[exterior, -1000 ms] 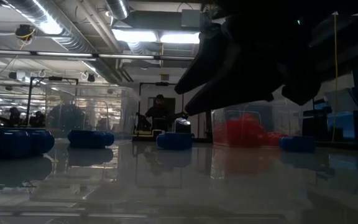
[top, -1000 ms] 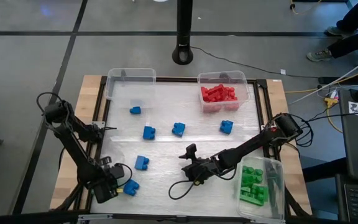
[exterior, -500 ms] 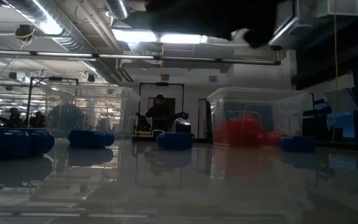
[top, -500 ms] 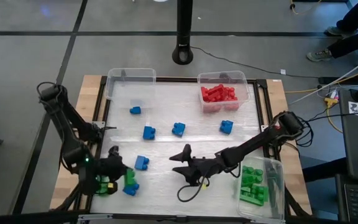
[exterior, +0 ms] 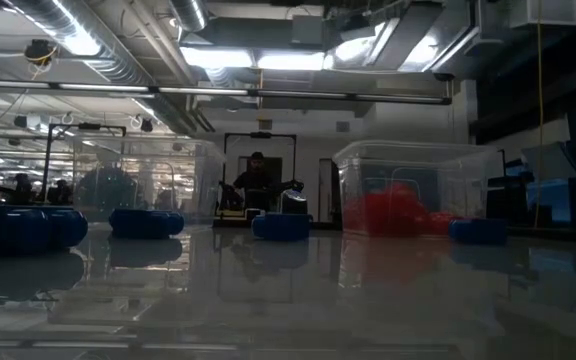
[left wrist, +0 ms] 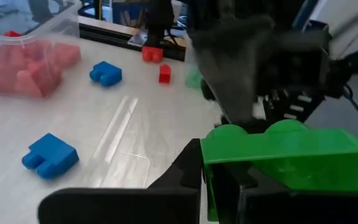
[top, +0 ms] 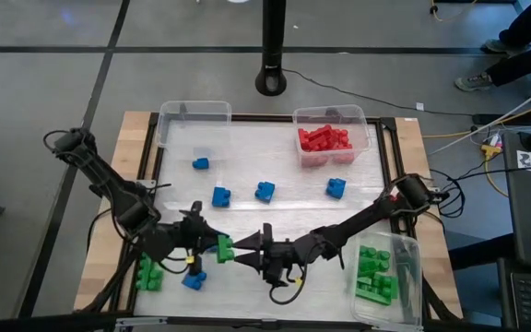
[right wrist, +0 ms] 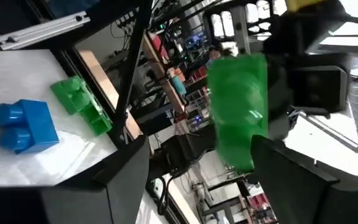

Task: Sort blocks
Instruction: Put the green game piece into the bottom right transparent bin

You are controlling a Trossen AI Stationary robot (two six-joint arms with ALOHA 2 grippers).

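My left gripper (top: pixel 216 247) is shut on a green block (top: pixel 225 248), raised over the near middle of the table. My right gripper (top: pixel 245 252) faces it from the right, open; its fingers (right wrist: pixel 126 177) stand to either side of that block (right wrist: pixel 238 112) without plainly touching. A second green block (top: pixel 147 274) and a blue block (top: pixel 194 279) lie flat near the near left corner. Several blue blocks (top: pixel 220 195) lie flat farther back. The low view shows neither gripper. My left gripper pinches the green block between its two fingers (left wrist: pixel 182 180), which come in roughly level from the table's left. The held end (left wrist: pixel 229 171) sits between the fingers and the other end (left wrist: pixel 334 155) sticks out toward the right gripper. The block is lifted clear of the table.
A bin of red blocks (top: pixel 332 138) stands at the far right, an almost bare clear bin (top: pixel 194 120) at the far left, and a bin of green blocks (top: pixel 381 272) at the near right. Two small red blocks (left wrist: pixel 157 62) show in the left wrist view. A black pole base (top: pixel 271 81) stands behind the table.
The left gripper has carried the green block up from the near left corner and toward the table's right. The right gripper has moved left toward it and risen out of the low view. A second green block now shows near the near left corner.
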